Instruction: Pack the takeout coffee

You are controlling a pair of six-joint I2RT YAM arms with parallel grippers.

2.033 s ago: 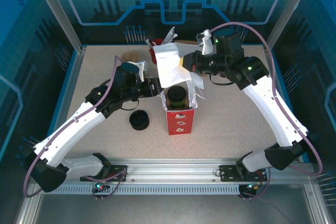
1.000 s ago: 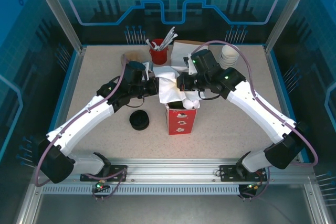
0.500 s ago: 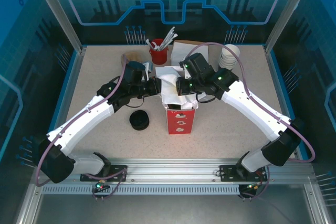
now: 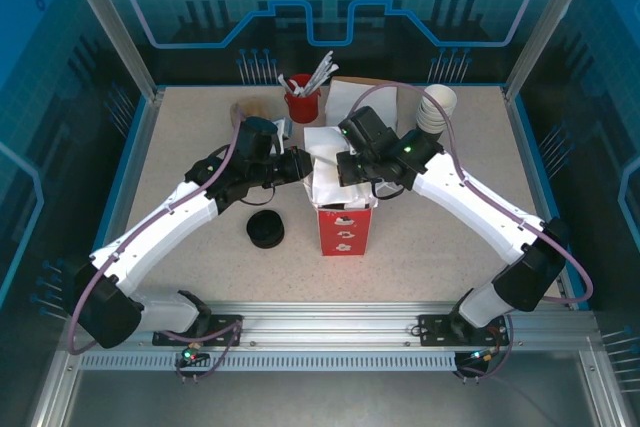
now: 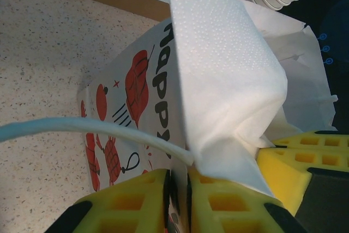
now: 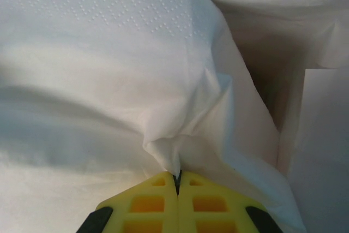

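Note:
A red paper bag (image 4: 345, 232) with a white lining stands mid-table. The takeout coffee is hidden, covered by a white napkin (image 4: 328, 162) that sits over the bag's mouth. My left gripper (image 4: 303, 162) is shut on the bag's left rim; in the left wrist view its yellow fingers (image 5: 179, 181) pinch the printed bag wall (image 5: 125, 96) below the napkin (image 5: 229, 75). My right gripper (image 4: 345, 172) is over the bag mouth, shut on the napkin. Its yellow fingers (image 6: 178, 177) pinch a fold of the napkin (image 6: 109, 53).
A black stack of lids (image 4: 265, 230) lies left of the bag. Behind it stand a red cup of utensils (image 4: 302, 102), a flat cardboard piece (image 4: 360, 92) and a stack of white cups (image 4: 437, 107). The right gripper's yellow finger (image 5: 305, 156) is close beside my left fingers.
The right gripper has carried the napkin down onto the bag's mouth. The cup's black lid, visible in the bag two seconds ago, is now covered. The left gripper has closed on the bag's rim.

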